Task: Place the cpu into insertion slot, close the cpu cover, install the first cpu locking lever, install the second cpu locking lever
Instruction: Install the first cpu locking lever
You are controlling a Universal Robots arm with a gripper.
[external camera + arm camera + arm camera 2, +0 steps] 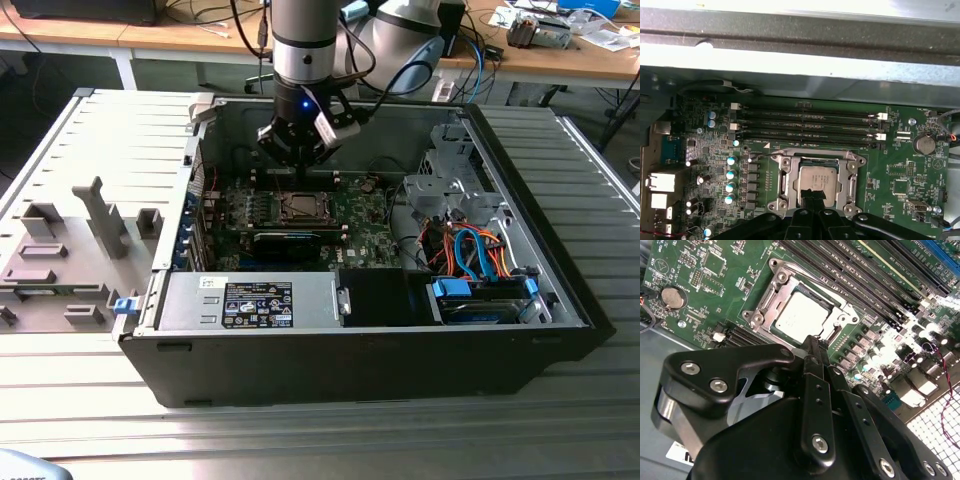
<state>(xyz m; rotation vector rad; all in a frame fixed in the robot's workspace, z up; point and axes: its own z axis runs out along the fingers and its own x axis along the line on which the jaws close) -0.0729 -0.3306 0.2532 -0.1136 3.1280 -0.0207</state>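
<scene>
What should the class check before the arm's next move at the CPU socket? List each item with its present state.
1. CPU lies in the socket: ok.
2. CPU sits flat and square: ok, as far as both wrist views show.
3. Cover closed over the CPU: ok.
4. Both locking levers latched: cannot tell.
5. Claw holds nothing: ok; its tips are together just above the socket edge.
6. Memory slots clear of the claw: ok.
</scene>
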